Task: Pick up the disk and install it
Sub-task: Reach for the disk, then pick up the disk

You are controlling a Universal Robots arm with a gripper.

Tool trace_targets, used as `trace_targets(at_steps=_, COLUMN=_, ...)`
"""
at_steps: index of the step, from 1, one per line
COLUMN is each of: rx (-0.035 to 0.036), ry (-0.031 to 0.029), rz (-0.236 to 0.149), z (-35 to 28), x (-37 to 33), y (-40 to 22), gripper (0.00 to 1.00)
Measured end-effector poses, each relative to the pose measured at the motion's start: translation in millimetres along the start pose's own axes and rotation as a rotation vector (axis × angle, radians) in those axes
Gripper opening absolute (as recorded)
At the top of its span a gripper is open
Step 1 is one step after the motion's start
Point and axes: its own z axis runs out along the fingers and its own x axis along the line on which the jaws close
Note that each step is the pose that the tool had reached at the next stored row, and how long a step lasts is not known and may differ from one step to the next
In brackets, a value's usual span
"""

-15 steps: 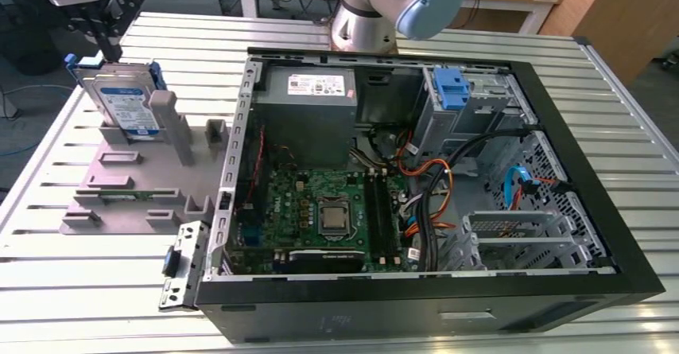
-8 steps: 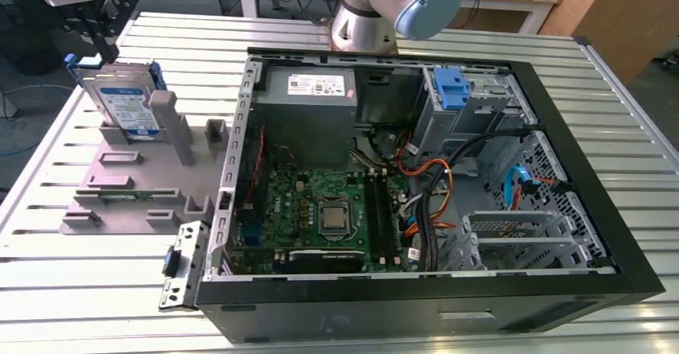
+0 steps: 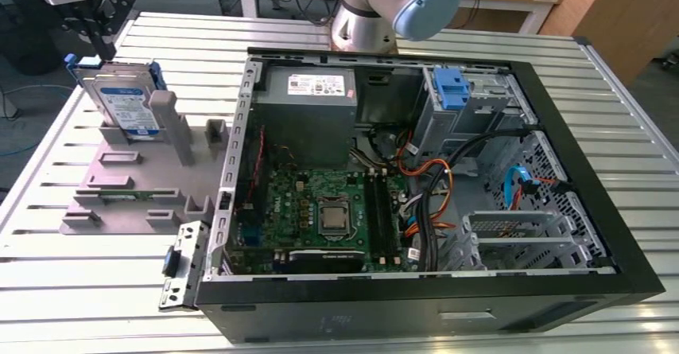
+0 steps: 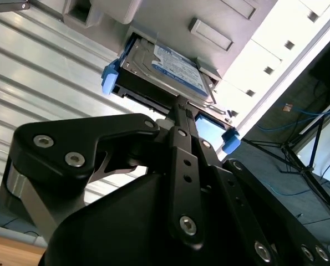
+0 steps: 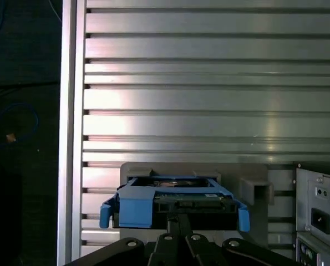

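Ribbed metal tabletop (image 3: 64, 290) carries a grey holder (image 3: 127, 187) and an open computer case (image 3: 626, 235). The gripper (image 3: 103, 52) hangs over the holder, well apart from the case. Right beneath it the disk (image 3: 126, 103) stands on edge in the holder, blue rails on its sides. In both wrist views the gripper (image 4: 178, 102) (image 5: 178, 220) is drawn narrow, tips almost together at the nearest edge of the disk (image 4: 170, 66) (image 5: 176, 202). Whether they pinch it I cannot tell.

Partly hidden from you
The exterior view's edge crops your claw (image 3: 98, 48); the grey holder (image 3: 170, 127) covers the base of the disk (image 3: 126, 103).
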Motion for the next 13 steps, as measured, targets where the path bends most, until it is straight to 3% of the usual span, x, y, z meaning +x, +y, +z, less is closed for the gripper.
trace_targets(at_steps=13, rx=0.0002, ry=0.0003, rz=-0.001, z=-0.1, x=0.0, y=-2.3, gripper=0.11)
